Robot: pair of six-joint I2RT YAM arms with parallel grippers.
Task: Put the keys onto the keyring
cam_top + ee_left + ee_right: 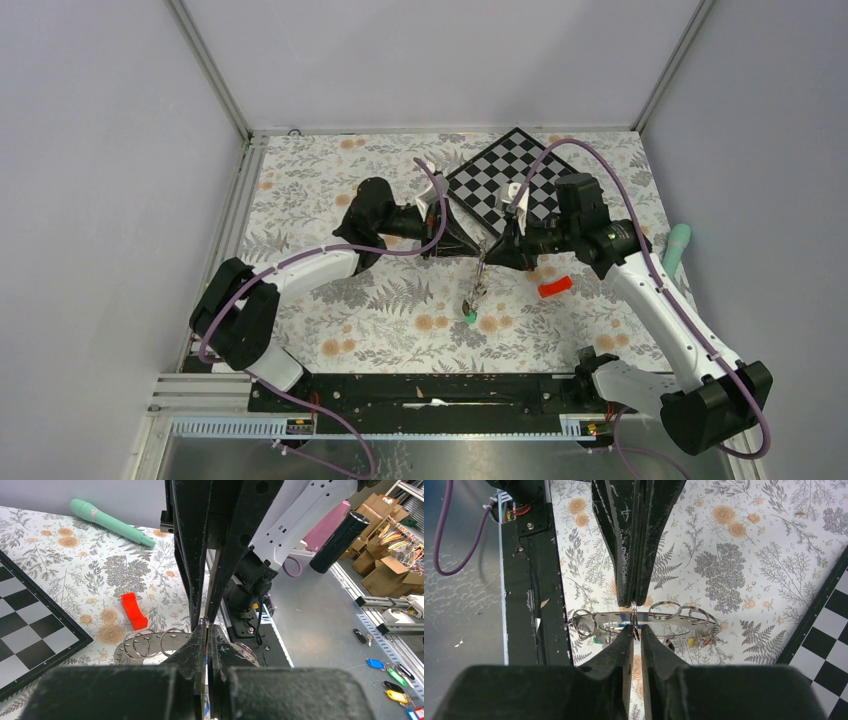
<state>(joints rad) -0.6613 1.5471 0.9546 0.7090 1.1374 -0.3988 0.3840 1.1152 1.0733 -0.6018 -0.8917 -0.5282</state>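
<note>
Top external view: over the floral table [400, 320], beside the chequered board [510, 175], the keyring [611, 625] is being held aloft.
The left gripper [634, 601] is being pressed shut on its rim; the right gripper's [635, 630] jaws are being held narrowly apart opposite, and whether they grip cannot be told. Tagged keys [472, 310] are being carried beneath it.

keyring [659, 622]: flat grey metal ring plate with wide central hole, several small split rings looped through rim. stretches across right wrist view, near edge-on, raised off table [400, 300]. keys [598, 640] hang under it: green tag, yellow tag, hint of red. in top view the cluster dangles, green tag lowest, table contact unclear. more tagged keys lie loose on grey surface [325, 630] beside table: blue, green, yellow, black.
</note>
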